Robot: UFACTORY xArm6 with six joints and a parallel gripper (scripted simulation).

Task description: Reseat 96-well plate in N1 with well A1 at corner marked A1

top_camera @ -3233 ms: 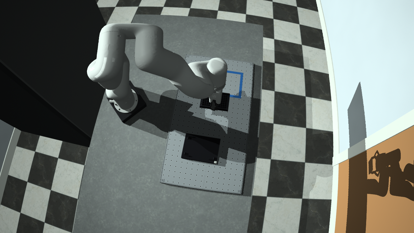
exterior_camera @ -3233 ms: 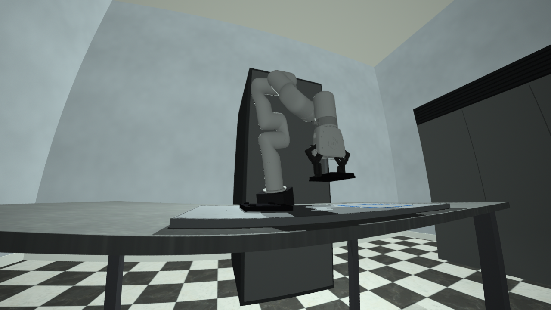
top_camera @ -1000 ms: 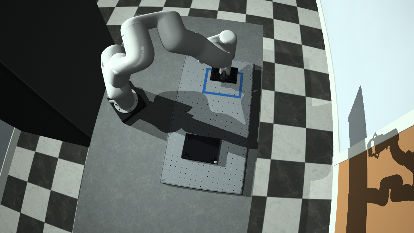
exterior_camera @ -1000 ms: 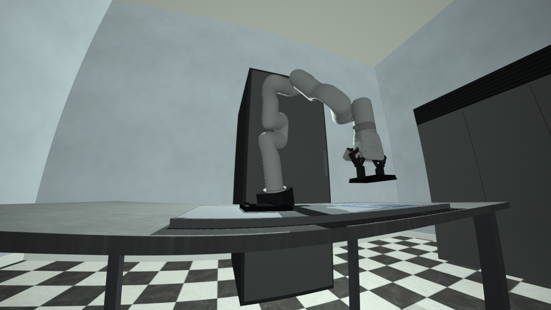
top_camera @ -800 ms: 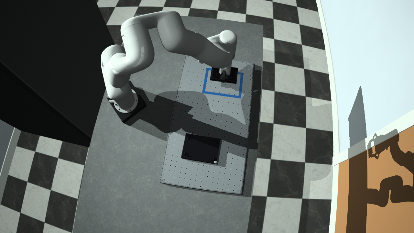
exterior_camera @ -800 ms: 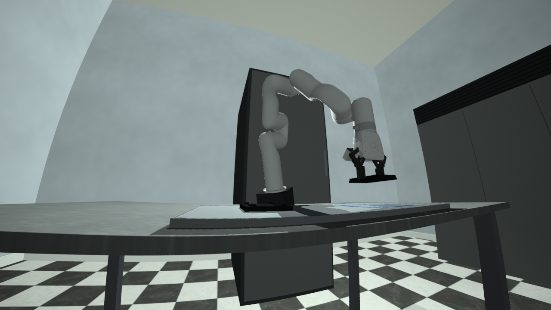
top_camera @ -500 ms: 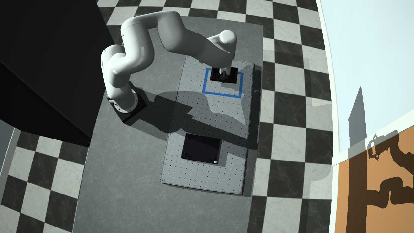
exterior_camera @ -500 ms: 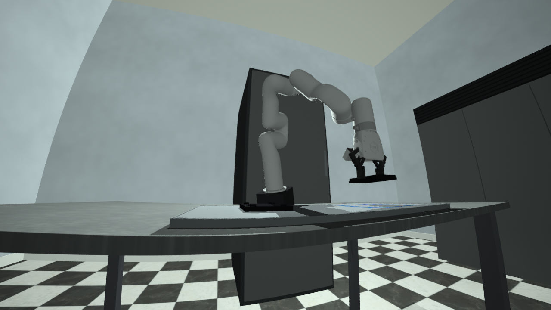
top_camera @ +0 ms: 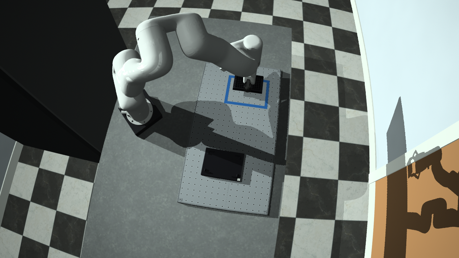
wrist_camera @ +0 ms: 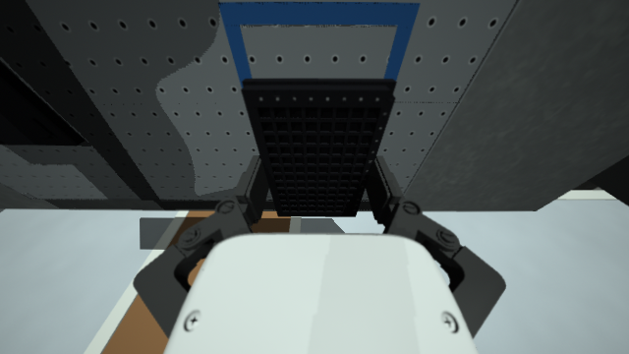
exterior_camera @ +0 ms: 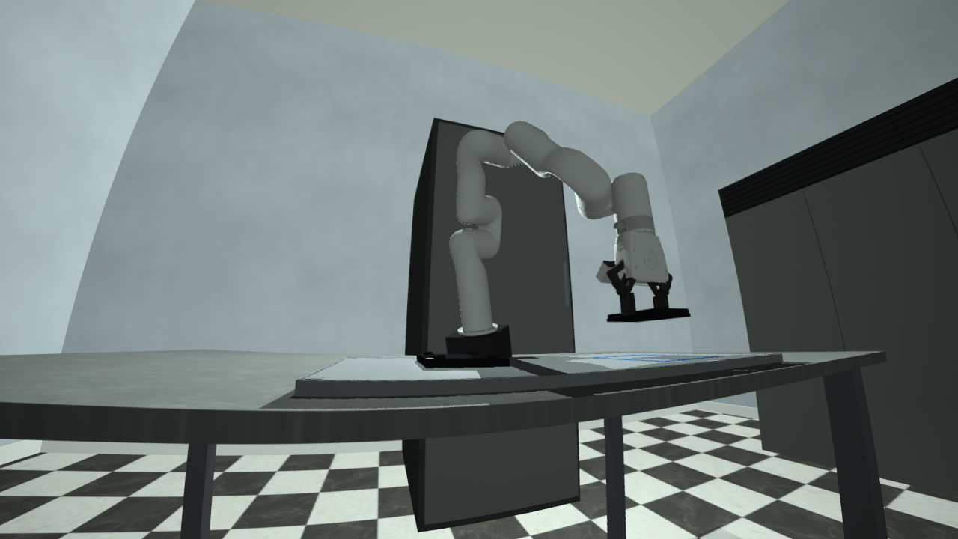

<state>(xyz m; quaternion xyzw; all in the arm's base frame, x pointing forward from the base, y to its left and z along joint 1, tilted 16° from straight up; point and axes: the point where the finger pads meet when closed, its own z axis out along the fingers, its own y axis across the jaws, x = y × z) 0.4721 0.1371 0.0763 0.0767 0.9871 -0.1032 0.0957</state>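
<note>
The empty black rectangular plate nest (top_camera: 222, 164) lies well apart from the black gridded 96-well plate (exterior_camera: 647, 314), which hangs level above the blue taped bench outline (top_camera: 245, 104), gripped across its short width by the black two-finger gripper (exterior_camera: 644, 295) spread almost fully wide.

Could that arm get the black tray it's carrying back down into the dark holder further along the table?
Probably yes: the tool grips the plate well above the deck, and nothing stands between it and the vacant nest.
</note>
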